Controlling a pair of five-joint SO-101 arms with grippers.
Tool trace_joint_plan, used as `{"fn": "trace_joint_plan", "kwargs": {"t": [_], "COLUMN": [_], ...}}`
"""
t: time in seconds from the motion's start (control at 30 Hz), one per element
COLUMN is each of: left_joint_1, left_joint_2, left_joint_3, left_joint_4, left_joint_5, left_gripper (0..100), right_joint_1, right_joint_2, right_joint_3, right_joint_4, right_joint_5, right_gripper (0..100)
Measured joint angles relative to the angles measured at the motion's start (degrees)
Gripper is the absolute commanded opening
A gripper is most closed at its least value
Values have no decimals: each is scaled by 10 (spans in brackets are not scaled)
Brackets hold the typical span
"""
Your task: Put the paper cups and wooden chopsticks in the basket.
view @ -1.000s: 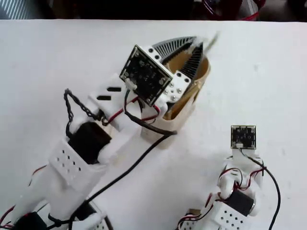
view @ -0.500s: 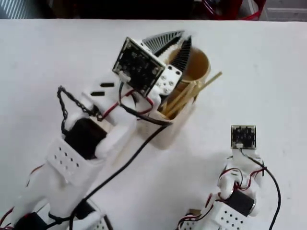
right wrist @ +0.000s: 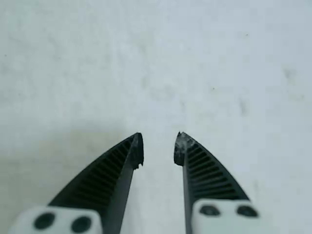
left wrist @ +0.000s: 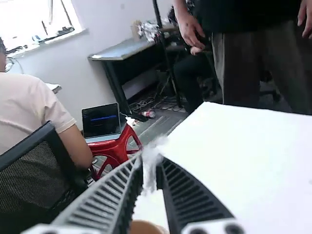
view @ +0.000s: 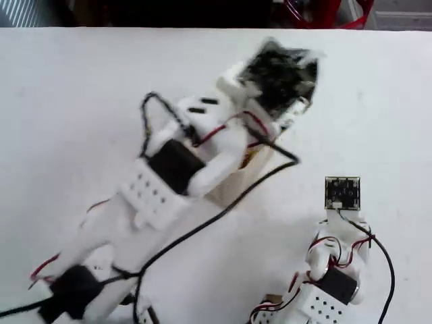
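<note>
Left arm (view: pixel 169 182) swung across pale wooden basket (view: pixel 233 187) at centre of white counter (view: pixel 67 81), hiding contents; left fingers (left wrist: pixel 185 195) narrowly apart, empty. Right fingers (right wrist: pixel 117 170) apart, empty. Completion likely, unconfirmed.

Pale wooden basket (view: pixel 239 177) upright mid-table, largely hidden

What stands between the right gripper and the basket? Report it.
The left arm lies across the basket, covering its opening from above. On the table between the right gripper and the basket, nothing visible stands.
</note>
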Motion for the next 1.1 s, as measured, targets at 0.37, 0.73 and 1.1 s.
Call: {"fn": "trace_joint_plan", "kwargs": {"t": [0.37, 0.73, 1.1], "left_joint_1": [20, 11, -55], "left_joint_2": [220, 226, 161], "left_joint_3": [-244, -301, -303], "left_joint_4": [224, 335, 345], "left_joint_5": [-20, -22, -22], "left_gripper": [68, 21, 21], "right_joint_1": [0, 0, 0], "right_joint_2": [0, 0, 0], "right_joint_3": [0, 0, 0], "right_joint_4": [0, 0, 0], "right_joint_5": [0, 0, 0], "right_gripper": [113, 113, 113]}}
